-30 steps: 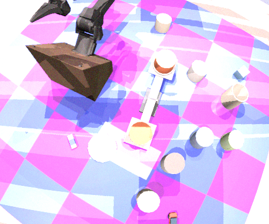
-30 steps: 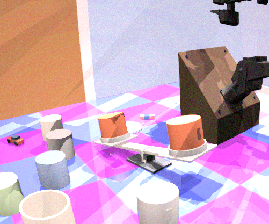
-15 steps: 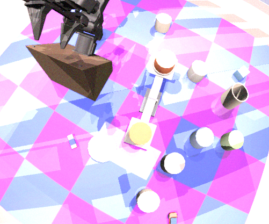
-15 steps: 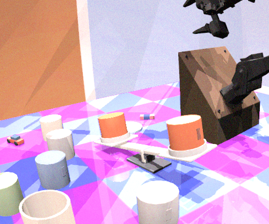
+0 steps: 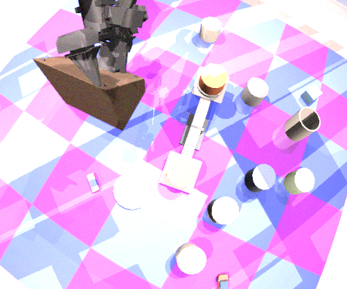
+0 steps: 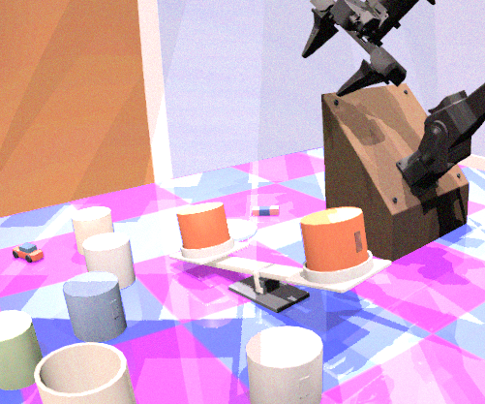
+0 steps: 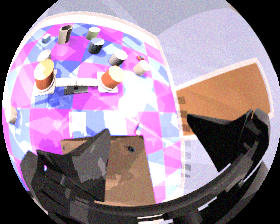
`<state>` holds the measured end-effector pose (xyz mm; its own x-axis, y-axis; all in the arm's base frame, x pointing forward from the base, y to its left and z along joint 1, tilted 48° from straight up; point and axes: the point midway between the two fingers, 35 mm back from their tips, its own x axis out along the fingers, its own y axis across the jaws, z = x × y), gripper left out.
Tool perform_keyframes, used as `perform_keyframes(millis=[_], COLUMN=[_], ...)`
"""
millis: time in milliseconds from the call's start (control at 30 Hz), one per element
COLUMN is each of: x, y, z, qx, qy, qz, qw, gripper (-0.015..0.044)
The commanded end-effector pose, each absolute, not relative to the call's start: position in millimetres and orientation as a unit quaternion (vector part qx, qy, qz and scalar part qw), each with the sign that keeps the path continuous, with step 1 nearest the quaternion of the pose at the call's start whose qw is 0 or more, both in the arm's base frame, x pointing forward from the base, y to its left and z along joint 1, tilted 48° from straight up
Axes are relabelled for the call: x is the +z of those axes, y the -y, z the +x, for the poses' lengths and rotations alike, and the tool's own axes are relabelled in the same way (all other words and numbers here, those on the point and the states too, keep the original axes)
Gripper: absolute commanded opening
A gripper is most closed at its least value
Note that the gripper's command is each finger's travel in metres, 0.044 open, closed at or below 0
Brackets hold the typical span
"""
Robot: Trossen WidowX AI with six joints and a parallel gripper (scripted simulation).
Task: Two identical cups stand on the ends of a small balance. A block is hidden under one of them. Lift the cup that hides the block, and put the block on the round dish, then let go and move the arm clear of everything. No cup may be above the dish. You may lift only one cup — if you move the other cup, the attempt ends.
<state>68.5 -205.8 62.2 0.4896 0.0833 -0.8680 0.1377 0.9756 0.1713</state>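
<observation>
Orange wall panel (image 6: pixel 60 88) (image 7: pixel 225 100), edged in white, stands beside a pale lavender wall (image 6: pixel 234 69) (image 7: pixel 200 45). Below spreads a floor of magenta, blue and white checks (image 5: pixel 46 174) (image 6: pixel 176 355) (image 7: pixel 50 117), streaked with glare. On it sits a brown wooden block with a sloping top (image 5: pixel 91 99) (image 6: pixel 355 185) (image 7: pixel 127 175); the gripper (image 5: pixel 110 78) (image 6: pixel 318 76) (image 7: pixel 150 125) hangs over it, spread wide and holding nothing. Tilted, the balance (image 5: pixel 199 113) (image 6: pixel 244 265) (image 7: pixel 77 82) carries one orange cup (image 5: pixel 212 80) (image 6: pixel 336 240) (image 7: pixel 45 76) on its lower end, another orange cup (image 5: pixel 181 174) (image 6: pixel 204 227) (image 7: pixel 111 78) on its higher; the round dish (image 5: pixel 132 191) (image 6: pixel 244 230) lies near the former.
</observation>
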Motion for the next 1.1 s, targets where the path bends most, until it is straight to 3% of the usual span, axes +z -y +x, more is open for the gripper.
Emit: perform_keyframes(millis=[0,667,1067], x=[62,74,59], y=[198,161,173], z=[82,148,162], qx=[0.012,0.136,0.127], qy=[-0.475,-0.307,-0.366], qz=[0.146,0.373,0.464], qw=[0.868,0.865,0.797], gripper=[0.0440,0.0440,0.0440])
